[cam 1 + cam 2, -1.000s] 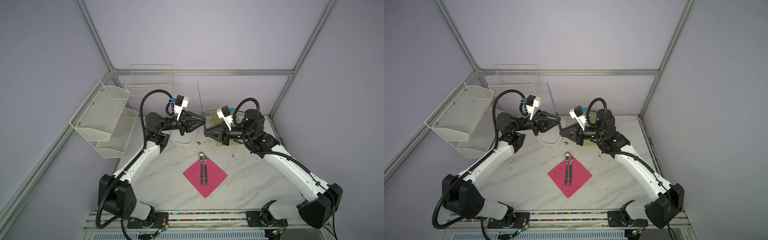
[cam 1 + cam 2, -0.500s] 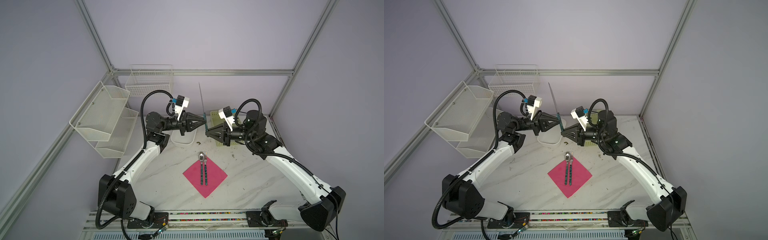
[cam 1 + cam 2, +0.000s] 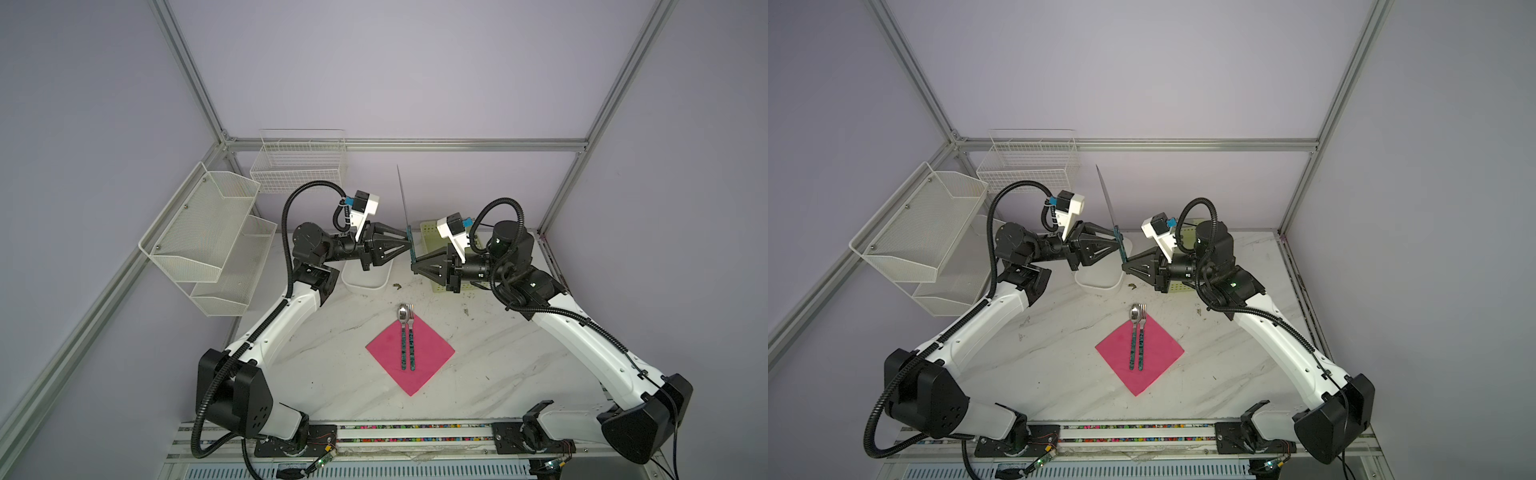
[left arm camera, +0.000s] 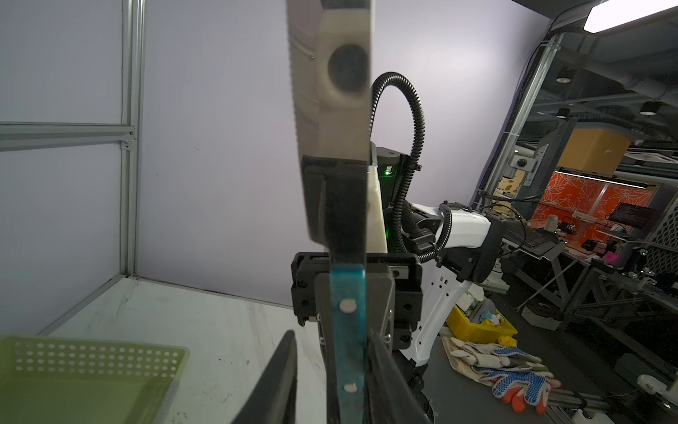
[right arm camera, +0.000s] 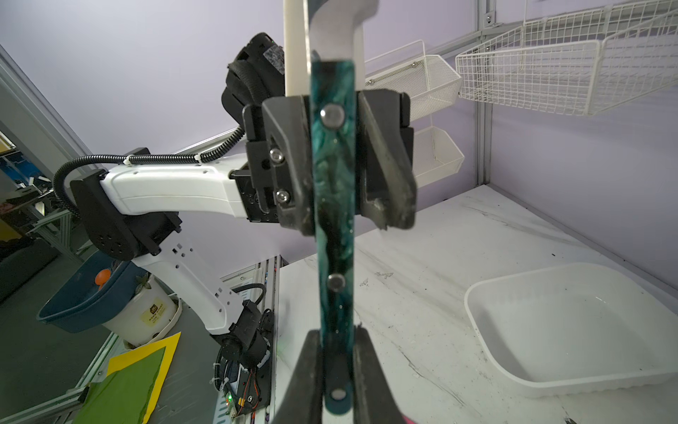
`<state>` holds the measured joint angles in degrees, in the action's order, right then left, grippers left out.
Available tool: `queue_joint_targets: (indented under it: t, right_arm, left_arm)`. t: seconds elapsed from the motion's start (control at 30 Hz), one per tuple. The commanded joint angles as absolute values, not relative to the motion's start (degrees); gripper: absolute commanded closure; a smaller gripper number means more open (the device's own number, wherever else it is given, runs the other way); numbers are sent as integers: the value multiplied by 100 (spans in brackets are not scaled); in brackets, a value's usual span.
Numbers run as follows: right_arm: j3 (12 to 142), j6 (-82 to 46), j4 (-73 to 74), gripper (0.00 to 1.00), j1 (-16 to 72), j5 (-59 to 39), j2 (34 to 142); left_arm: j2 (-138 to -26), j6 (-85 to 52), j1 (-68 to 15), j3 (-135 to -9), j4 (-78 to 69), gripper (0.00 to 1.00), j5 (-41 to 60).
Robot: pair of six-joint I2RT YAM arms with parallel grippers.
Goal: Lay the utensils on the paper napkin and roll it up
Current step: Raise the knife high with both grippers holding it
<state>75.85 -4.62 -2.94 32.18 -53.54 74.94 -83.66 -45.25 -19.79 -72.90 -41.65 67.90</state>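
A: Jaws of left gripper have parted off knife handle since a second ago. The right gripper clamps its low end, blade upright.
B: Why?
A: Handover, probably so right can lay it by spoon and fork on napkin, at 6 o'clock of both grippers.

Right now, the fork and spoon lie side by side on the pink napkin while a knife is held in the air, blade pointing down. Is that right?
No: the knife points its blade up, as both top views show. The fork and spoon do lie side by side on the napkin.
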Motion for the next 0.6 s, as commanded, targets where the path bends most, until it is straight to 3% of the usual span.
queue_joint_targets:
  t: [0.0, 0.47, 0.57]
  right_arm:
    - [7639, -353, -281, 100, 3248, -5476, 7338]
    - [7634, -295, -396, 100, 3244, -5423, 7394]
    - [7629, -305, -385, 100, 3243, -5432, 7383]
  left_arm:
    - [-8201, -4403, -2013, -7638, -4199, 72, 6708]
    - [-8260, -4407, -2057, -7699, -4189, 72, 6719]
    - [-8268, -4403, -2059, -7708, -4194, 77, 6725]
